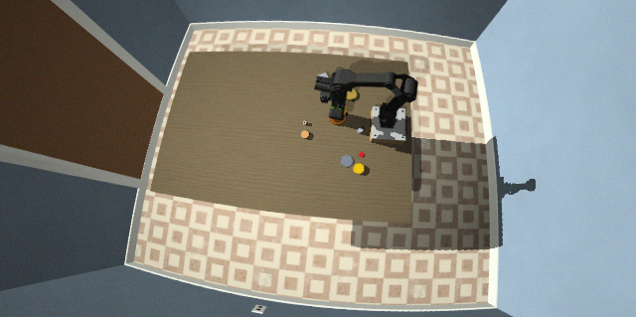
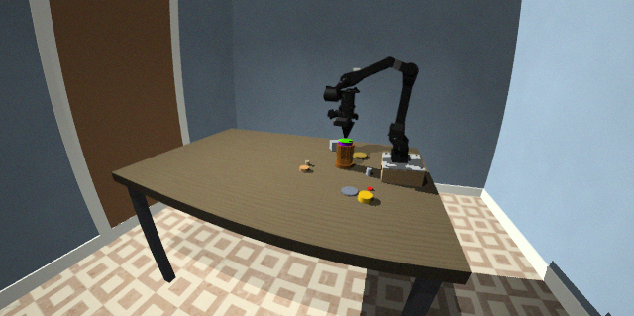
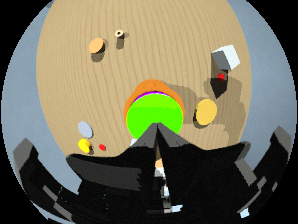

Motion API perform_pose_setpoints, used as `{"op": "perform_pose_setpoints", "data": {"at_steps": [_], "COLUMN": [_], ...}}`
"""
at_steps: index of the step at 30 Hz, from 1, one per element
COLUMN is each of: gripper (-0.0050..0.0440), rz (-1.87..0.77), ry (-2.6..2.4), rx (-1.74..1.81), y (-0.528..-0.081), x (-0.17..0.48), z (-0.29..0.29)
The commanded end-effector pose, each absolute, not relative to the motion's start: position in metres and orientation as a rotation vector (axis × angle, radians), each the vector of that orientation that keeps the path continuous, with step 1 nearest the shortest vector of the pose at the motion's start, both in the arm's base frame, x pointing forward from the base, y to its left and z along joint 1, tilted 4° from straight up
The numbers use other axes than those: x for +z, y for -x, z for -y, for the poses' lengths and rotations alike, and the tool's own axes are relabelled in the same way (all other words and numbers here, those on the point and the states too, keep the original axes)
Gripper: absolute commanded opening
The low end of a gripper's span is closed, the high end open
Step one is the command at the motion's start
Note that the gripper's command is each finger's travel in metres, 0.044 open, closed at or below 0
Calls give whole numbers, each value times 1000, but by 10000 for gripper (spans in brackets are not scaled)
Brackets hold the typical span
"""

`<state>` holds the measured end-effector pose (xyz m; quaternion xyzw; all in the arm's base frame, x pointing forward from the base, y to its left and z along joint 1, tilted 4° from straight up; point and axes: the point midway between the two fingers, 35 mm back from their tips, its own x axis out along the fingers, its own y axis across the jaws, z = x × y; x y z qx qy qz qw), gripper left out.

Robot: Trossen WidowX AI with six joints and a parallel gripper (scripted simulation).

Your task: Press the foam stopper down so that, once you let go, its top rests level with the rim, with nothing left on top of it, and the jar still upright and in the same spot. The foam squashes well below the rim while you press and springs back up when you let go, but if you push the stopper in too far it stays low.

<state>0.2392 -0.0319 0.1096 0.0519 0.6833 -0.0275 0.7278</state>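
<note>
The jar is orange-brown and stands upright on the table; in the top view its lower edge shows below the arm. The foam stopper has a bright green top and sits in the jar's mouth, above a thin purple band. My gripper is shut and empty, pointing down. Its tips are at or just above the stopper's top, toward the near side in the wrist view; contact cannot be told. The arm hides the stopper in the top view.
A yellow disc and a pale block are near the jar. A small grey-blue piece lies toward the base. An orange disc, a blue-grey disc and a yellow cylinder lie farther off.
</note>
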Motion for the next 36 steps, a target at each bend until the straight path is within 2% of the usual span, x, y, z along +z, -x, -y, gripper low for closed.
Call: {"op": "perform_pose_setpoints", "data": {"at_steps": [1, 36], "gripper": [0, 0], "rz": [-1491, -1492], "ry": [-117, -117], "rx": [-61, -61], "y": [-241, -240], "x": [106, 103], "z": [31, 31]}}
